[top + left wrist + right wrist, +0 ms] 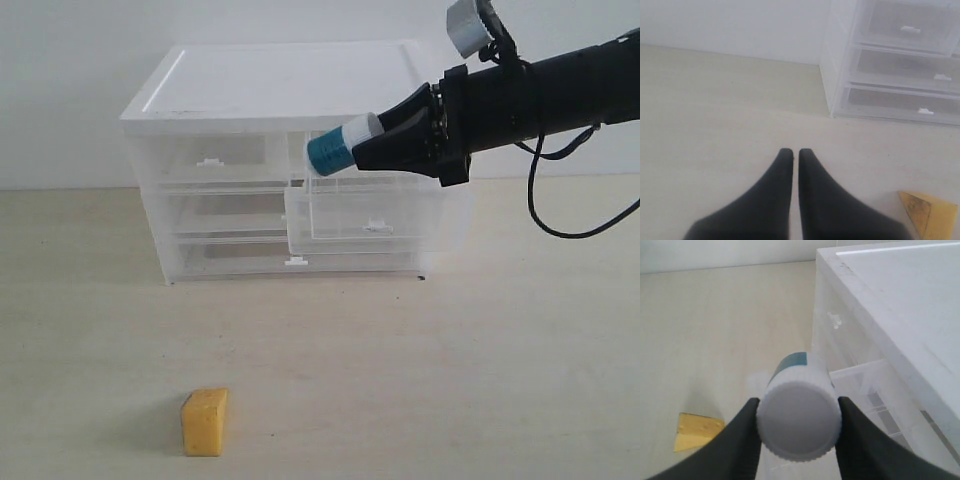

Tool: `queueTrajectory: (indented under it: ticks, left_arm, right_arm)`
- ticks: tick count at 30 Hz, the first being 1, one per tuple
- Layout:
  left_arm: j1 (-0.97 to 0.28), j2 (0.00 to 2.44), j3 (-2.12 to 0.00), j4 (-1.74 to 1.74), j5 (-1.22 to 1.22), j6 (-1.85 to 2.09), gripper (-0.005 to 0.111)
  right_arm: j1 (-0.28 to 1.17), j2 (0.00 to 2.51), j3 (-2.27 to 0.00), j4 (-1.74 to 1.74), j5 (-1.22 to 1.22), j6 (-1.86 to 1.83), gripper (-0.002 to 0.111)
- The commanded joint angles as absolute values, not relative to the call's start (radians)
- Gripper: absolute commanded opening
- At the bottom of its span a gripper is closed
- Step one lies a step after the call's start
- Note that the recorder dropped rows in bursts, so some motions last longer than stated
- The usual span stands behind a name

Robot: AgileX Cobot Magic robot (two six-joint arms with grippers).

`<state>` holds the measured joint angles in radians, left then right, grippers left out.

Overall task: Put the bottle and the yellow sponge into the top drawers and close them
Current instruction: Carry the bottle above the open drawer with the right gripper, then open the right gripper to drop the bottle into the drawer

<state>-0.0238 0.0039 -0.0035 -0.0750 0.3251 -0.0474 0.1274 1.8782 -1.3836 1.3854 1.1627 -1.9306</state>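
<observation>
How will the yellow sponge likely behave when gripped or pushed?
The yellow sponge looks like foam, so it probably squashes under grip and feels light. It is a flat-sided block, so pushed it should slide, not roll.

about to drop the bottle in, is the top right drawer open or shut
Open: the top right drawer juts out past the cabinet front, while the top left drawer sits flush.

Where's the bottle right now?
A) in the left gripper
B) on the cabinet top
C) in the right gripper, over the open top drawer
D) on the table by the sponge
C: the right gripper clamps the bottle above the pulled-out top right drawer.
</observation>
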Motion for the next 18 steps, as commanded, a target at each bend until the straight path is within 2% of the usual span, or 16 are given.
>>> queueTrajectory:
  ticks: [1,6,8,14,16,18]
  left_arm:
    - [-0.021,0.0,0.0,-0.087,0.315,-0.051,0.004]
    - [-0.021,0.0,0.0,-0.087,0.315,-0.051,0.004]
    - [-0.021,0.0,0.0,-0.087,0.315,-0.051,0.004]
    - [-0.021,0.0,0.0,-0.087,0.315,-0.051,0.004]
    - [-0.021,0.0,0.0,-0.087,0.315,-0.051,0.004]
    - [-0.021,0.0,0.0,-0.087,0.315,-0.051,0.004]
  right_arm:
    - [0.12,1.893,-1.388,1.391,1.162,-1.94,0.0]
    - [0.12,1.896,-1.388,1.413,1.141,-1.916,0.004]
    - [0.12,1.896,-1.388,1.41,1.134,-1.916,0.013]
    - [0.12,1.896,-1.388,1.406,1.074,-1.885,0.057]
    - [0.12,1.896,-1.388,1.406,1.044,-1.865,0.064]
    - [0.12,1.896,-1.388,1.406,1.021,-1.853,0.066]
